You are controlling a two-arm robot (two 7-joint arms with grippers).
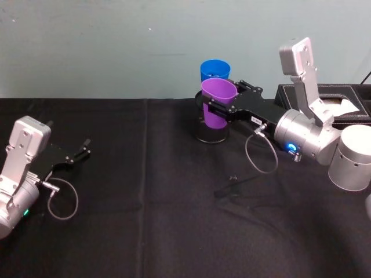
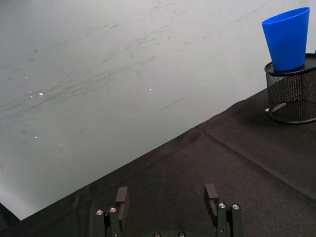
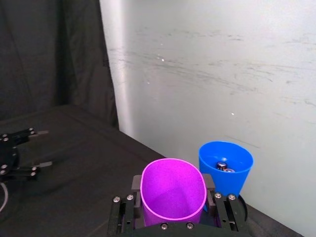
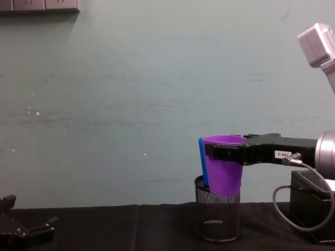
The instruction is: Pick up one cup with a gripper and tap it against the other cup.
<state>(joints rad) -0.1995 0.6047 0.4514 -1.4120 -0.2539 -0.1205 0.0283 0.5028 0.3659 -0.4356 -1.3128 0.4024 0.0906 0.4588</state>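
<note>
right pincer (image 4: 212,151) clamps purple cup (image 4: 225,178) | blue cup (image 4: 201,157) just behind | mesh holder (image 4: 217,219) below

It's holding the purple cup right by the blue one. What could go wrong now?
The blue cup stands high out of the mesh holder, so a hard tap might tip it and spill the small items inside. The purple cup, held by the right end effector, hangs low near the holder's rim and could catch on it. The left end effector sits idle far to the left.
</note>
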